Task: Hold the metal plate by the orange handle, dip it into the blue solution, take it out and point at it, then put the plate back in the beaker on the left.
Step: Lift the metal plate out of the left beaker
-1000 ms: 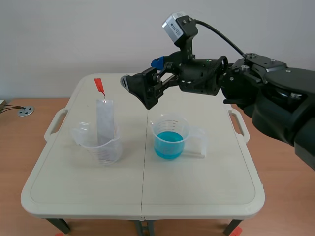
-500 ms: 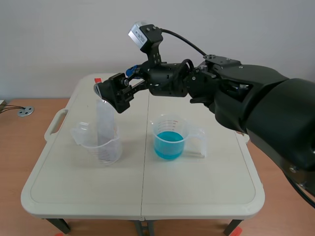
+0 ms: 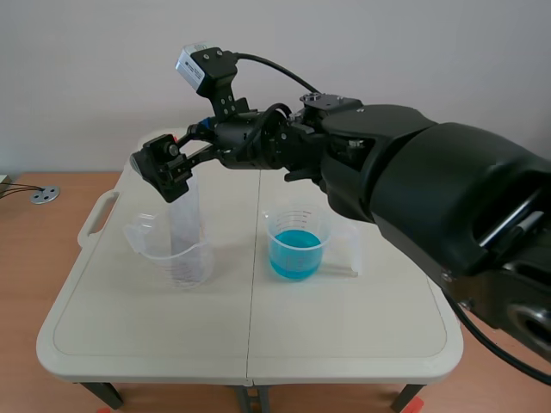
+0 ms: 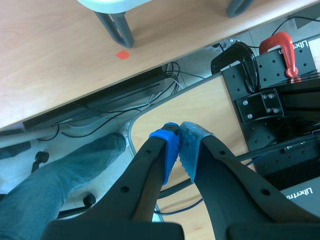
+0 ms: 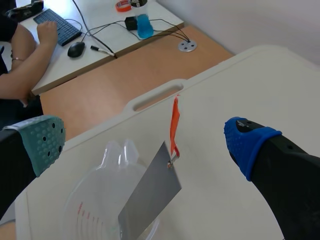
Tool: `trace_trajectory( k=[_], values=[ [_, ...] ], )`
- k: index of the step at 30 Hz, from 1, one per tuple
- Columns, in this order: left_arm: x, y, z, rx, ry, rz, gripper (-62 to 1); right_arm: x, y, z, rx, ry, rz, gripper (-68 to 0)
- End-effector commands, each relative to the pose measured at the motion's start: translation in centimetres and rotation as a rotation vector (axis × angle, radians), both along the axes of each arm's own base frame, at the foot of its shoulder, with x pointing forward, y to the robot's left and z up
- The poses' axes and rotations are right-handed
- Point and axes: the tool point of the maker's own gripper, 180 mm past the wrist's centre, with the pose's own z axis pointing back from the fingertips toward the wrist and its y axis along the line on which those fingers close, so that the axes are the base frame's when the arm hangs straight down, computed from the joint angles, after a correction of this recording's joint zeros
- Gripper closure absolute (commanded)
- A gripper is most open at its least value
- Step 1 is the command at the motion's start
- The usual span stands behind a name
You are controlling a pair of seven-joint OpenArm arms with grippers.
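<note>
Off the table, left gripper point(image 4: 179, 142), seen only from its own wrist camera: pads point(image 4: 170, 150) pressed together tip to tip, nothing between them. Below it, a leg in jeans point(image 4: 55, 175).

On the left half of the white table point(image 3: 258, 344), clear beaker point(image 3: 168, 249), upright. In it, metal plate point(image 3: 183, 219): long axis close to vertical, lower end down inside the beaker, upper end well above the rim and leaning slightly toward the table's far side. From the upper end, orange handle point(image 5: 174, 125), a thin strip hooked on by a small ring, pointing up and on along the plate's line.

Above the beaker, right gripper point(image 3: 169, 169), on the arm entering from the right and stretched past the middle. Fingers spread wide, grey-green pad point(image 5: 47, 142) on one side and blue pad point(image 5: 245, 142) on the other, holding nothing. From the wrist camera, handle in the gap between them, touching neither pad.

Right of the middle, second clear beaker point(image 3: 336, 232) with blue solution point(image 3: 295, 254), upright, well apart from the first.
</note>
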Motion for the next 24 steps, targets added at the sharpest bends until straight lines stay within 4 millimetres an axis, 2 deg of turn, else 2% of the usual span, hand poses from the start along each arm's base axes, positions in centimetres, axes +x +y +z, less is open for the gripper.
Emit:
trace_trajectory(
  k=[1,5,18,24],
  values=[
    [0.1,-0.5,0.3,-0.018,-0.010,0.004,-1.9,1.0,0.8,2.7,0.052,-0.045,0.003,-66.3],
    [0.1,-0.5,0.3,-0.018,-0.010,0.004,-1.9,1.1,1.3,2.8,0.051,-0.039,0.003,-66.3],
    [0.1,-0.5,0.3,-0.017,-0.010,0.004,-1.9,0.8,2.0,1.4,0.008,-0.035,-0.004,-66.3],
    [0.1,-0.5,0.3,-0.017,-0.010,0.004,-1.9,1.0,1.9,1.5,0.013,-0.044,-0.023,-66.3]
  ],
)
